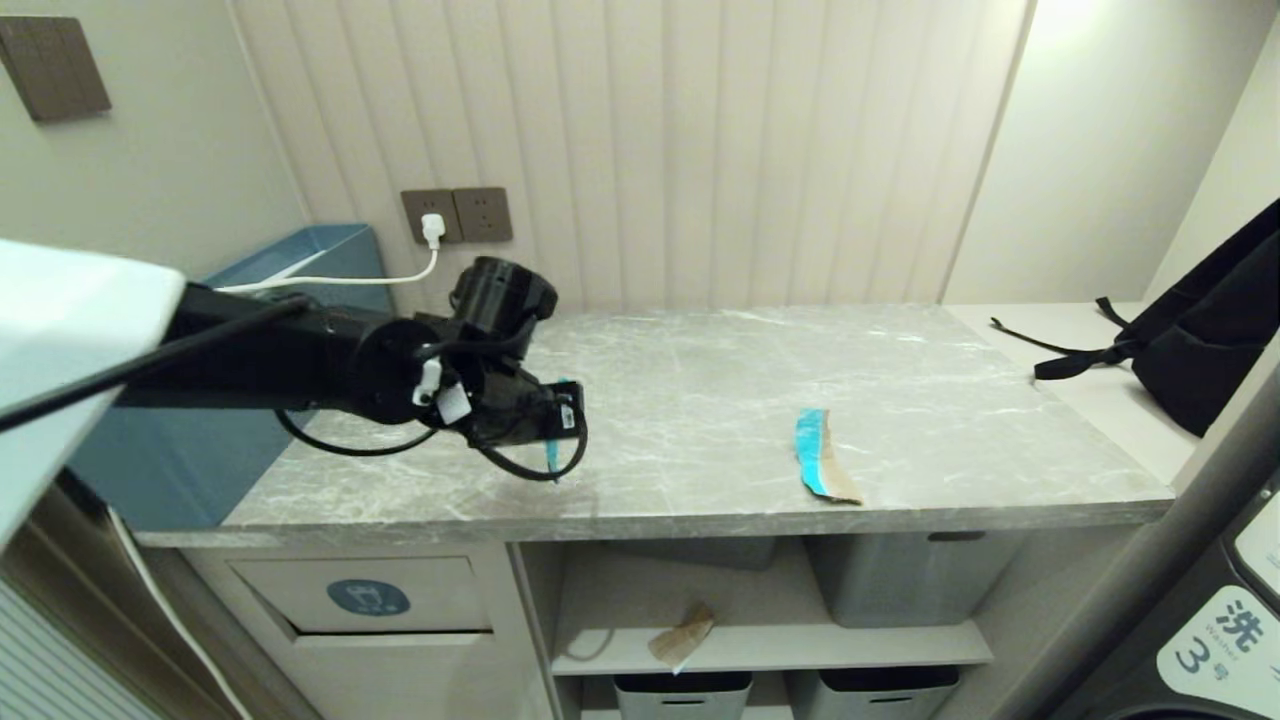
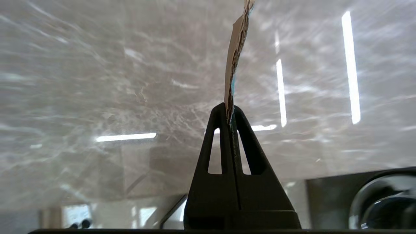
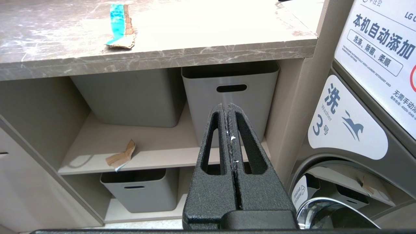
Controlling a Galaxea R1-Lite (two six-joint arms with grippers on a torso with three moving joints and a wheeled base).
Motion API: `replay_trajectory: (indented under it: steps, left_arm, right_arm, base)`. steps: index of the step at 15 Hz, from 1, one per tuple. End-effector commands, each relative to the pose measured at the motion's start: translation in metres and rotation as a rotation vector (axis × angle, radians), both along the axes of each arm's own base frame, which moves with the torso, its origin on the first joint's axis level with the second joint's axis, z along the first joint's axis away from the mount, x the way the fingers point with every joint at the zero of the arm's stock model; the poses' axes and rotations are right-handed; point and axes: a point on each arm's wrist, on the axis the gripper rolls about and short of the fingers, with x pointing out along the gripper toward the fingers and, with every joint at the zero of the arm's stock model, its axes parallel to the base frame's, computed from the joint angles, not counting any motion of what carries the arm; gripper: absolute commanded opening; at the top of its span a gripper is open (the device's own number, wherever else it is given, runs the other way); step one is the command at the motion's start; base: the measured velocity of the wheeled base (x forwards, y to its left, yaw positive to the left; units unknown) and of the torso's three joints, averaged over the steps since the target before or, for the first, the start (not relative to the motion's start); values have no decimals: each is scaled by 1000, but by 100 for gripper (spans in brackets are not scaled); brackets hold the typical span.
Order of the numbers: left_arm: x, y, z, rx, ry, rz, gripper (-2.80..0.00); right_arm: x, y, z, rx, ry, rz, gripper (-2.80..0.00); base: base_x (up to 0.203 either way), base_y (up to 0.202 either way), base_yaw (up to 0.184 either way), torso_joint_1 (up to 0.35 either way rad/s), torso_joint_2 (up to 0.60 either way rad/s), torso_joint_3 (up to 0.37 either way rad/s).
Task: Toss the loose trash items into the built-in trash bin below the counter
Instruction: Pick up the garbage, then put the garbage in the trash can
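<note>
Head view: three cardboard scraps (image 1: 825,455), two loose.

grey white-veined marble countertop (image 1: 700,400); on it a torn cardboard scrap (image 1: 822,468), cyan one side, kraft brown the other. brown scrap on the beige shelf (image 1: 682,636). beige bin flap with blue oval badge (image 1: 368,597). teal-blue long box (image 1: 250,400), grey plastic tubs (image 3: 230,97).

Shared laundry room: numbered washing machine (image 3: 360,136), marble counter (image 1: 700,420), grey storage tubs (image 3: 230,94) beneath
</note>
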Motion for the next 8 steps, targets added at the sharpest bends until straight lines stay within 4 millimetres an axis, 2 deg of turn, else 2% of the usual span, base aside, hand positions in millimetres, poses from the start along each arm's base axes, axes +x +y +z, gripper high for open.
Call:
replay_trajectory:
  steps: [1, 3, 5, 7, 8]
  left_arm:
    - [-28, 16, 52, -77, -117, 16, -280]
    - [-70, 45, 103, -152, -243, 55, -280]
    - [-123, 93, 135, -192, -356, 128, -280]
    - [-185, 148, 140, -179, -445, 221, -280]
    - [-219, 171, 130, -151, -480, 267, -280]
  right_arm:
    - [0, 0, 0, 0, 2, 0, -280]
    - [0, 0, 0, 0, 2, 0, -280]
    - [0, 0, 0, 0, 2, 0, -280]
    - [0, 0, 0, 0, 2, 0, -280]
    - [0, 0, 0, 0, 2, 0, -280]
  base:
    - [0, 0, 0, 0, 0, 0]
    - [0, 0, 0, 0, 0, 0]
    - [0, 0, 0, 0, 0, 0]
    - [0, 0, 0, 0, 0, 0]
    - [0, 0, 0, 0, 0, 0]
